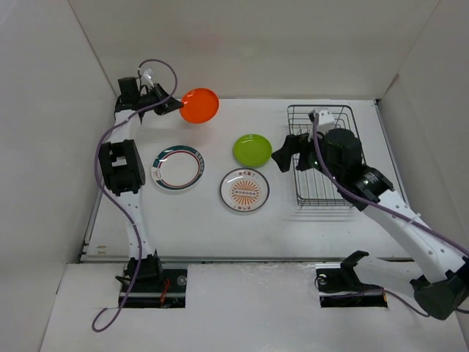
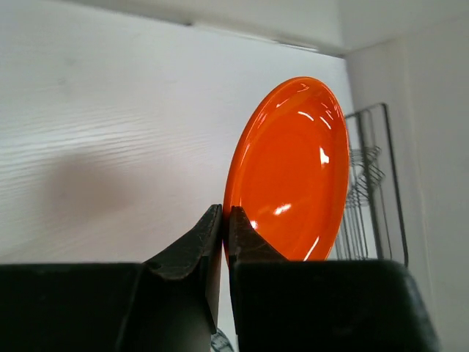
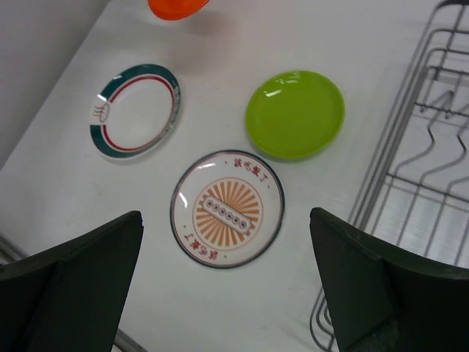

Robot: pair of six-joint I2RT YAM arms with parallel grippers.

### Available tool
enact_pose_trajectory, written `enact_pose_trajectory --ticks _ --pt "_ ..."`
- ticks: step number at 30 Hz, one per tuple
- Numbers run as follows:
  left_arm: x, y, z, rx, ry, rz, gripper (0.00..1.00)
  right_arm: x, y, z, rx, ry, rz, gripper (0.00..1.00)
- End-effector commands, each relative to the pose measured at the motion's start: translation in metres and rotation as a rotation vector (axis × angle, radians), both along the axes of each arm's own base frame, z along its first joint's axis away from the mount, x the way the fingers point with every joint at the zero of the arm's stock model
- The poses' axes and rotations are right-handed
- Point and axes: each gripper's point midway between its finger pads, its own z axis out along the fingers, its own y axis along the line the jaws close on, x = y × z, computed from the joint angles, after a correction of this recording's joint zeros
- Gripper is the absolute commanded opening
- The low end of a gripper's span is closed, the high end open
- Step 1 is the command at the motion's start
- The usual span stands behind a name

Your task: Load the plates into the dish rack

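Left end effector [image 2: 224, 218] clamps orange plate [image 2: 293, 169] over white table [image 1: 183, 220]; right end effector [image 3: 226, 220] gapes.

Plain white walls [image 1: 242, 44] enclose a white tabletop [image 1: 190, 227] (faintly wood-grained) on three sides.

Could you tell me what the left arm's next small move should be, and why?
Probably swing the orange plate rightward toward the dish rack, kept raised. The left gripper is shut on its rim, the plate hangs clear of the table at the far left, and the rack sits across the table.
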Motion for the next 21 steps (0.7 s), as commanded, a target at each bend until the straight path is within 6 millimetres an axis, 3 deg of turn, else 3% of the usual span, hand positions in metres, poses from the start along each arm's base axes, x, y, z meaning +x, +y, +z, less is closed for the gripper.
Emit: enact_pose_trajectory --ticks 1,3,4,5,6,7,9,10,11,12,13,15,16,18,21 --pt "-0.049 -0.026 0.156 0.000 -0.355 -0.213 0.00 0.032 0.021 0.058 0.134 -0.182 0.063 1.00" --pt "-0.068 -0.029 0.155 0.014 -0.353 -0.251 0.00 0.056 0.038 0.074 0.172 -0.223 0.123 1.00" --pt "-0.082 -0.030 0.176 0.048 -0.402 -0.247 0.00 0.064 0.044 0.078 0.181 -0.230 0.152 1.00" --pt "-0.090 -0.030 0.178 0.074 -0.417 -0.237 0.00 0.069 0.054 0.081 0.194 -0.234 0.207 1.00" --pt "-0.100 -0.030 0.161 0.078 -0.393 -0.231 0.00 0.076 0.063 0.102 0.229 -0.281 0.232 1.00" --pt "-0.112 -0.030 0.184 0.114 -0.456 -0.208 0.00 0.094 0.072 0.088 0.231 -0.245 0.243 1.00" --pt "-0.126 -0.035 0.177 0.122 -0.444 -0.210 0.00 0.100 0.090 0.096 0.267 -0.257 0.319 1.00" --pt "-0.134 -0.038 0.188 0.146 -0.480 -0.208 0.00 0.108 0.099 0.099 0.297 -0.245 0.334 1.00" --pt "-0.137 -0.037 0.187 0.160 -0.473 -0.190 0.00 0.108 0.106 0.102 0.314 -0.248 0.355 1.00" --pt "-0.145 -0.047 0.187 0.161 -0.477 -0.214 0.00 0.109 0.113 0.103 0.327 -0.246 0.365 1.00" --pt "-0.150 -0.050 0.178 0.168 -0.461 -0.213 0.00 0.112 0.115 0.108 0.342 -0.254 0.365 1.00" --pt "-0.163 -0.062 0.187 0.204 -0.505 -0.220 0.00 0.113 0.135 0.091 0.345 -0.212 0.407 1.00" --pt "-0.169 -0.067 0.180 0.205 -0.498 -0.235 0.00 0.117 0.137 0.091 0.355 -0.208 0.406 1.00" --pt "-0.175 -0.075 0.177 0.229 -0.497 -0.224 0.00 0.114 0.159 0.072 0.371 -0.153 0.469 0.99" --pt "-0.180 -0.080 0.174 0.231 -0.499 -0.237 0.00 0.113 0.167 0.062 0.367 -0.133 0.482 0.96"
